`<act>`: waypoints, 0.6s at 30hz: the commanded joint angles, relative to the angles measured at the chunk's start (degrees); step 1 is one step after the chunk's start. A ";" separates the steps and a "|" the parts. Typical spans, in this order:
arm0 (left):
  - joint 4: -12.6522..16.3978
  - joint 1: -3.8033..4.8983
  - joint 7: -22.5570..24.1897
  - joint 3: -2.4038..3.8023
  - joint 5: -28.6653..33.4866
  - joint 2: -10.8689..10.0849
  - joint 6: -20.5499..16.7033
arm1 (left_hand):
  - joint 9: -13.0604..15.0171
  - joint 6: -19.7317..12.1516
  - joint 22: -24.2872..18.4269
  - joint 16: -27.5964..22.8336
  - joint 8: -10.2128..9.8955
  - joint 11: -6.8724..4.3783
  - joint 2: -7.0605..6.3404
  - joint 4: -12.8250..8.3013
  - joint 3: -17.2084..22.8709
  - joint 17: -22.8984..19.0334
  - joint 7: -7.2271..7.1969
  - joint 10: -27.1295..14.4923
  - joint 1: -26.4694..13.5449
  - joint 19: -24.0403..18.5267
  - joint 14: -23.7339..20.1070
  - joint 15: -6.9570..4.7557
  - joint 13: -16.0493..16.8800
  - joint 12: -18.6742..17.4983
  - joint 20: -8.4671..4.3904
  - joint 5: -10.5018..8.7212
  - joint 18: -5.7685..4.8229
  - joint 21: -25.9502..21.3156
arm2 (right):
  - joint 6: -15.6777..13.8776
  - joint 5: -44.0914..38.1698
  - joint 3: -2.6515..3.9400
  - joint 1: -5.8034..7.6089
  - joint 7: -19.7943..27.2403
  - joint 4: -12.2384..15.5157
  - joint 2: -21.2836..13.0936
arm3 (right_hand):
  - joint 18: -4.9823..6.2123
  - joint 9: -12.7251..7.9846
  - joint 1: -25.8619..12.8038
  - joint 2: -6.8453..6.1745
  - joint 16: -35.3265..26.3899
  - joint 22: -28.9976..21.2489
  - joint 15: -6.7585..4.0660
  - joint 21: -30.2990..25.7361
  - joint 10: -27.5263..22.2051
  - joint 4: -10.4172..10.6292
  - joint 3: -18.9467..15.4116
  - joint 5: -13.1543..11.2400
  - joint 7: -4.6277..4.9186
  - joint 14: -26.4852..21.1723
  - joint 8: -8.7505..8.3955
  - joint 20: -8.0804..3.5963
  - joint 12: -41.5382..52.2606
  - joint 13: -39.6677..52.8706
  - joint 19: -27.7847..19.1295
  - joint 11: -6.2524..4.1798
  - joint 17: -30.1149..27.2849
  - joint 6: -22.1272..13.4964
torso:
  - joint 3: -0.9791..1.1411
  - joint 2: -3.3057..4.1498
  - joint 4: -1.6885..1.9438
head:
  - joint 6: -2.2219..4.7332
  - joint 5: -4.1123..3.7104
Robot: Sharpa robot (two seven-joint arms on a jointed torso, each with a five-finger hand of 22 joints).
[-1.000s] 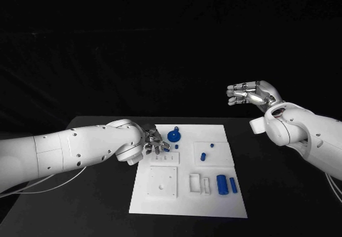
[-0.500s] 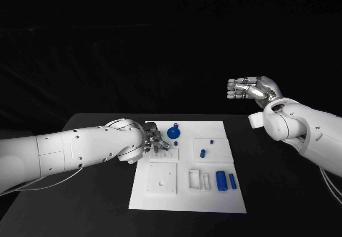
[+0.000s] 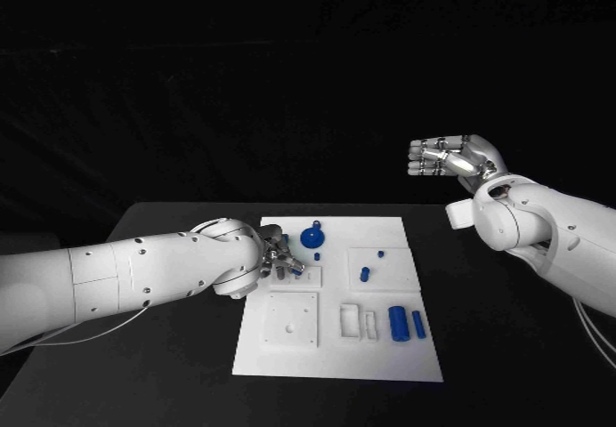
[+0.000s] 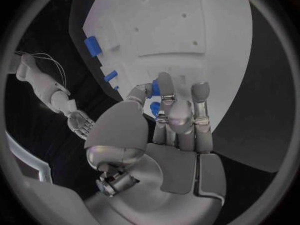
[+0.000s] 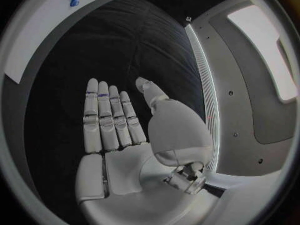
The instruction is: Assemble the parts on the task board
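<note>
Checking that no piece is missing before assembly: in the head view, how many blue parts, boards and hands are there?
Blue parts: 8 (disc, small peg, tiny stud, short peg, thick cylinder, thin cylinder, one at the left hand's fingertips, one behind that hand)
White task board: 1
Silver hands: 2 (left hand, right hand)
Total: 11

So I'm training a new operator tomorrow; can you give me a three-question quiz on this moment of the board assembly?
1. True or false: the right hand rests on the task board.
2. Which hand is down at the board's far left part? A) the left hand B) the right hand C) both
3. Fill in: the two blue cylinders lie side by side near the board's ____ edge, seen from the head camera.

Key:
1. False; it is raised off to the side, holding nothing.
2. A.
3. Right.
</note>
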 commanded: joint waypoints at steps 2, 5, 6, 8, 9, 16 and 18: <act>0.16 -0.12 -0.51 0.03 -0.49 0.04 0.42 | 0.06 1.90 0.05 0.22 0.26 -0.45 0.30 -8.16 7.95 -0.01 -1.49 2.72 0.23 0.36 0.38 -0.21 -0.05 0.34 0.22 0.29 0.13 -0.14 | 1.38 0.34 0.04 0.03 0.71 -0.18 0.17 | 0.90 0.01 0.21 -0.42 -0.27 -0.07 0.12 0.09 -0.36 0.06 0.43 -0.48 0.14 0.32 -0.03 0.17 -0.30 -0.05 -0.11 0.16 -0.07 -0.15 | -0.01 -0.01 0.07 | -0.14 0.10; 0.24 -0.16 -0.57 0.03 -0.49 -0.01 0.52 | 0.07 1.95 1.16 0.30 0.27 -0.43 0.31 -8.20 7.91 0.02 -1.50 2.73 0.19 0.78 0.39 -0.18 -0.04 0.44 0.24 0.31 0.04 -1.12 | 1.52 0.34 0.04 0.03 0.68 -0.30 0.22 | 0.90 0.01 0.21 -0.42 -0.27 -0.07 0.12 0.09 -0.36 0.06 0.43 -0.48 0.14 0.32 -0.03 0.17 -0.30 -0.05 -0.11 0.16 -0.07 -0.15 | -0.01 0.01 0.06 | -0.25 0.10; 0.25 -0.17 -0.59 0.03 -0.49 -0.02 0.57 | 0.05 1.94 1.27 0.28 0.26 -0.41 0.32 -8.20 7.91 -0.01 -1.49 2.73 0.17 0.80 0.38 -0.17 -0.05 0.43 0.25 0.30 0.03 -1.26 | 1.57 0.34 0.04 0.03 0.66 -0.33 0.24 | 0.90 0.01 0.21 -0.42 -0.27 -0.07 0.12 0.09 -0.36 0.06 0.43 -0.48 0.14 0.32 -0.03 0.17 -0.30 -0.05 -0.11 0.16 -0.07 -0.15 | -0.01 0.01 0.08 | -0.25 0.10; 0.27 -0.18 -0.64 0.03 -0.49 -0.04 0.65 | 0.05 1.94 1.30 0.28 0.25 -0.41 0.32 -8.20 7.92 -0.02 -1.49 2.73 0.17 0.80 0.38 -0.17 -0.05 0.42 0.25 0.29 0.03 -1.29 | 1.64 0.34 0.04 0.03 0.64 -0.37 0.27 | 0.90 0.01 0.21 -0.42 -0.27 -0.07 0.12 0.09 -0.36 0.06 0.43 -0.48 0.14 0.32 -0.03 0.17 -0.30 -0.05 -0.11 0.16 -0.07 -0.15 | -0.02 0.00 0.05 | -0.29 0.12; 0.27 -0.18 -0.66 0.03 -0.49 -0.06 0.70 | 0.05 1.94 1.30 0.28 0.25 -0.41 0.32 -8.20 7.92 -0.02 -1.49 2.73 0.17 0.80 0.38 -0.17 -0.05 0.42 0.25 0.29 0.03 -1.29 | 1.68 0.33 0.04 0.02 0.64 -0.39 0.28 | 0.90 0.01 0.21 -0.42 -0.27 -0.07 0.12 0.09 -0.36 0.06 0.43 -0.48 0.14 0.32 -0.03 0.17 -0.30 -0.05 -0.11 0.16 -0.07 -0.15 | -0.02 -0.01 0.04 | -0.32 0.14; 0.35 -0.21 -0.77 0.03 -0.49 -0.16 1.22 | -0.02 1.99 1.64 0.25 0.27 -0.35 0.32 -8.21 7.90 -0.06 -1.48 2.73 0.16 0.90 0.38 -0.15 -0.06 0.44 0.27 0.30 -0.01 -1.62 | 1.96 0.33 0.04 0.02 0.57 -0.49 0.34 | 0.90 0.01 0.27 -0.47 -0.27 -0.07 0.12 0.09 -0.39 0.14 0.51 -0.61 0.14 0.29 -0.04 0.18 -0.30 -0.05 -0.15 0.18 -0.07 -0.17 | -0.02 -0.02 0.01 | -0.40 0.23; 0.40 -0.21 -0.80 0.03 -0.45 -0.19 1.41 | -0.04 2.01 1.71 0.25 0.27 -0.33 0.34 -8.21 7.89 -0.08 -1.48 2.74 0.15 0.93 0.39 -0.11 -0.05 0.48 0.29 0.28 -0.04 -1.68 | 2.06 0.33 0.04 0.02 0.55 -0.53 0.36 | 0.90 0.01 0.31 -0.49 -0.28 -0.07 0.13 0.08 -0.43 0.22 0.54 -0.74 0.15 0.24 -0.04 0.20 -0.30 -0.05 -0.20 0.19 -0.08 -0.19 | -0.02 -0.01 0.00 | -0.46 0.20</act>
